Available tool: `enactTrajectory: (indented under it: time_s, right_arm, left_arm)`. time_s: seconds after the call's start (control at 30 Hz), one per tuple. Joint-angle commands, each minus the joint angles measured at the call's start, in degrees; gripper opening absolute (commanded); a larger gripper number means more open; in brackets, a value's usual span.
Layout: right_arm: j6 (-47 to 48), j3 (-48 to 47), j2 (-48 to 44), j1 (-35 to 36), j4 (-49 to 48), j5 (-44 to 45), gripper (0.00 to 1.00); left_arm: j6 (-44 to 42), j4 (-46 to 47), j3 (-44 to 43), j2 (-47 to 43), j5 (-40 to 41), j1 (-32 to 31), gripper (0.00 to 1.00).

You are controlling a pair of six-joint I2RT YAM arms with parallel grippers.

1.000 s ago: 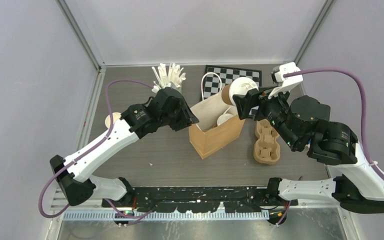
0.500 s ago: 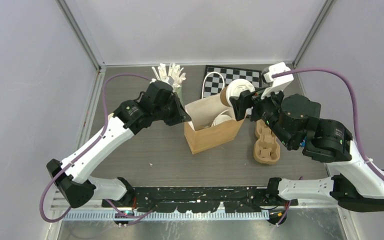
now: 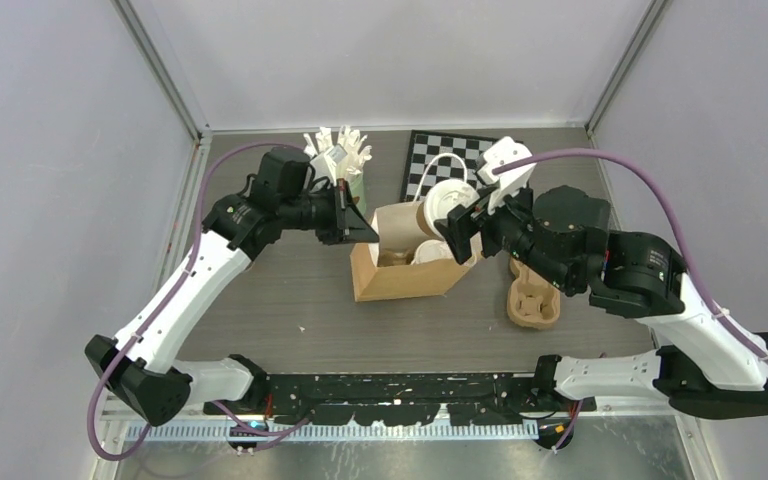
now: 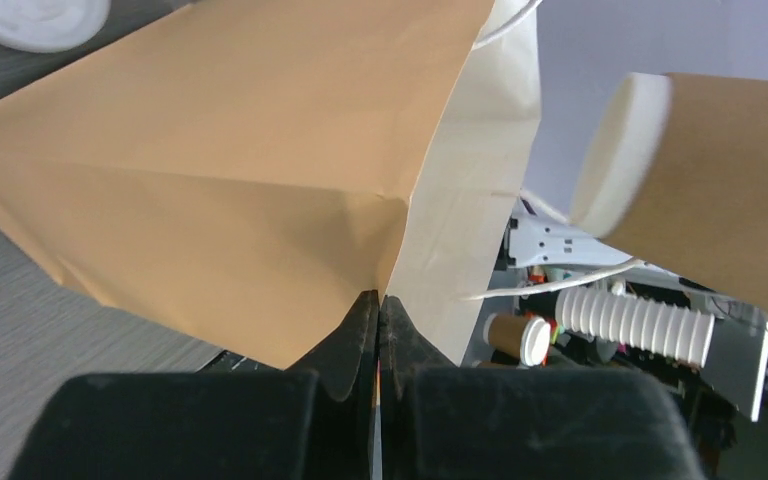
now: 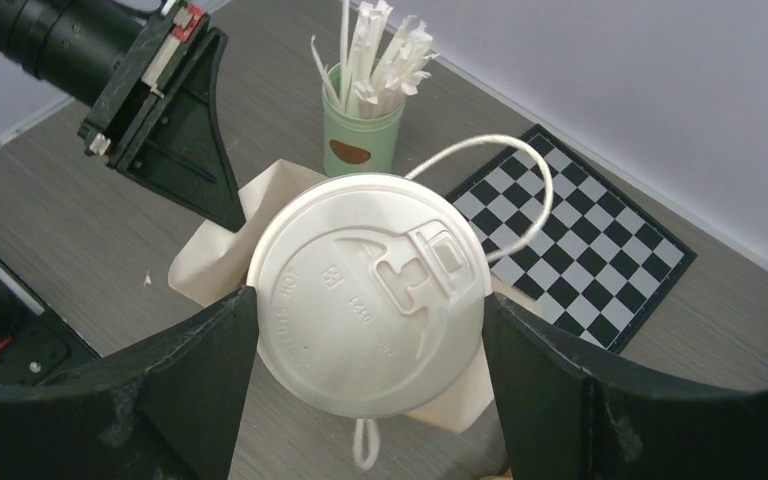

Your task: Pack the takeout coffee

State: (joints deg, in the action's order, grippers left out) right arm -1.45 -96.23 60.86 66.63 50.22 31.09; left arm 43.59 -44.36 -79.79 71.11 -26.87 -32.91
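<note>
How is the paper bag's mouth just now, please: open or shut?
Open. The left gripper is shut on the rim of the paper bag, the mouth gapes, and a white lid shows inside it.

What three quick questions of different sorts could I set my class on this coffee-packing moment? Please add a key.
1. True or false: the left gripper is shut on an edge of the paper bag.
2. Short answer: which gripper holds the lidded cup by its sides?
3. Fill the gap: in the top view, a second white lid shows inside the ____.

Key: 1 true. 2 the right gripper. 3 bag.
</note>
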Motion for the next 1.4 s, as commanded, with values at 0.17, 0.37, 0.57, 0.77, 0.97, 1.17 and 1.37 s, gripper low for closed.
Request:
enactTrajectory:
  time_s: [0.17,0.37,0.57,0.77,0.97,1.17,1.37]
  right_arm:
    - [6.02,0.31,2.75,0.17,1.86,-7.75,0.82]
    - [6.81,3.4,3.64,0.09,3.32,-11.25,0.82]
    - [6.89,8.04,3.83,0.15,2.48,-14.56,0.82]
    - [7.96,10.05,4.67,0.16,1.4,-15.99,0.82]
    - [9.12,12.88,5.24,0.12,-2.24,-16.31,0.82]
    - [9.77,13.99,6.05,0.14,-3.58,-17.26,0.82]
    - [9.95,14.93,5.76,0.08,-3.75,-18.14,0.82]
  left_arm:
    - [-8.02,3.76,-0.12,0.18,-19.96,4.66,0.0]
    - [-9.57,3.71,-0.14,1.17,-19.0,5.12,0.0]
    - [-10.53,3.49,-0.07,1.14,-16.51,5.35,0.03]
    - [-11.8,-0.11,-0.84,0.58,-11.8,5.91,0.11]
    - [-12.41,-6.72,-4.93,0.24,-2.44,6.66,0.24]
    - [-12.16,-11.31,-7.2,-1.33,3.85,6.76,0.39]
    - [-11.86,-15.07,-8.55,-1.68,7.52,6.71,0.44]
